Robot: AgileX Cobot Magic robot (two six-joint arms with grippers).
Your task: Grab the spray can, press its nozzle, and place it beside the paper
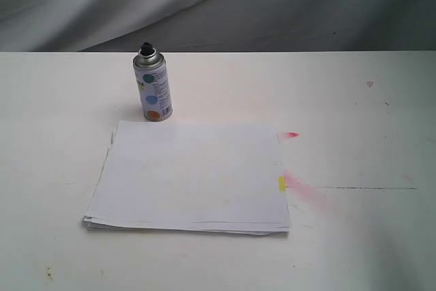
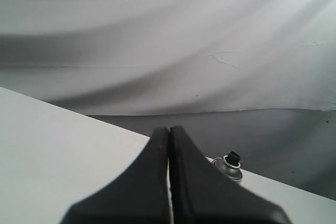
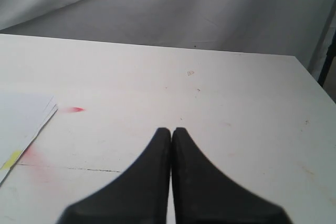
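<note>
imo the left gripper (image 2: 169, 128) and right gripper (image 3: 171, 129) are both pinched shut, so open the left wide and grab the can (image 1: 153, 90) below its nozzle (image 1: 146, 48).

We see the left gripper (image 2: 169, 130) closed, its two black fingers (image 2: 202, 187) pressed flat against each other with only a thin seam showing. It hangs over the white tabletop (image 2: 52, 156). Past the fingers we catch the top of the spray can (image 2: 227, 170): a silver dome with the black nozzle (image 2: 233, 157) on it, upright. The gripper hides the can's body. The can stands near the tabletop's far edge. Beyond that edge, creased grey cloth (image 2: 157, 51) fills the background.
</note>
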